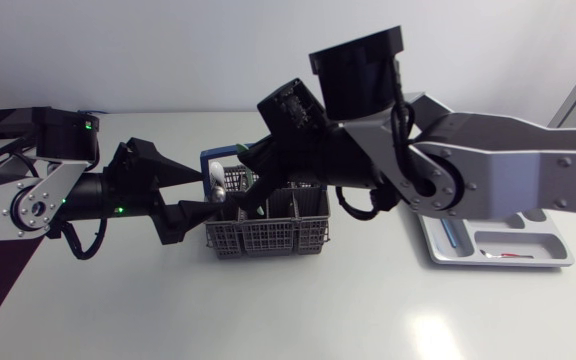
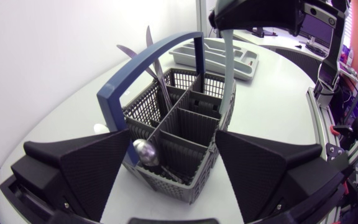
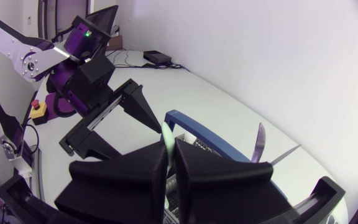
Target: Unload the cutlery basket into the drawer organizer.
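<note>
Nearest the lens, my right gripper (image 3: 171, 149) is clamped on a pale utensil handle (image 2: 229, 74) standing upright at the rim of the grey cutlery basket (image 2: 185, 158). My left gripper (image 2: 173, 140) is spread wide at the basket's end, where a spoon (image 2: 145, 152) shows in the nearest compartment. Knives (image 2: 157, 68) stand behind the blue carry handle (image 2: 114, 93). The drawer organizer (image 1: 566, 252) lies on the table to my right.

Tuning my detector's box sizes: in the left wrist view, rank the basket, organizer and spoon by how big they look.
1. basket: largest by far, though it is also nearest the camera.
2. organizer: looks smaller, being far off.
3. spoon: smallest; only its bowl shows clearly.
</note>
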### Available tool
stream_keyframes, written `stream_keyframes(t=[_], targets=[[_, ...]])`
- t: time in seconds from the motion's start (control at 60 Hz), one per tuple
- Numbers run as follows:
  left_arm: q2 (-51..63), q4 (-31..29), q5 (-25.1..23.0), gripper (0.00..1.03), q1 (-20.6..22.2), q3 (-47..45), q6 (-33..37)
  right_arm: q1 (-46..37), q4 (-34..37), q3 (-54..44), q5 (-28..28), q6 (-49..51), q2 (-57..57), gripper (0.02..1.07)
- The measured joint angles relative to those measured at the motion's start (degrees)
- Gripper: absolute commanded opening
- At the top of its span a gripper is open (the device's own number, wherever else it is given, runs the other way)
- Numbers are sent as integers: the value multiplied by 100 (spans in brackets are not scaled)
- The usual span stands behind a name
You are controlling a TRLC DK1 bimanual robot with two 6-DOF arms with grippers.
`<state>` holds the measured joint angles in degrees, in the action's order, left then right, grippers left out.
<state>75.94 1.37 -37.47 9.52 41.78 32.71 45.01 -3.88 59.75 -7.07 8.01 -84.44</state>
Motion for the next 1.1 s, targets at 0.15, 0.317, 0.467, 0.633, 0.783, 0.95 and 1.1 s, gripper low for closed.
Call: stream_keyframes(t=[0.15,0.317,0.467,0.633,0.783,0.95,1.1], targets=[[-77,-133,-2,95,66,83,-20,-114,197,-249,-227,20,380,9],[-170,-289,2,95,70,142,-20,-448,560,-348,-588,76,892,9],[-258,-398,20,95,70,168,-17,-1161,1349,-328,-1335,293,1410,9],[-284,-518,24,95,70,168,-17,-2181,2551,-79,-2100,815,1633,9],[-321,-605,35,95,111,177,-15,-3071,3563,179,-2623,1668,1711,9],[-439,-697,170,95,236,179,-15,-4146,4800,487,-3047,2990,1676,9],[-479,-732,323,95,380,199,-13,-5021,5825,907,-3200,4339,1364,9]])
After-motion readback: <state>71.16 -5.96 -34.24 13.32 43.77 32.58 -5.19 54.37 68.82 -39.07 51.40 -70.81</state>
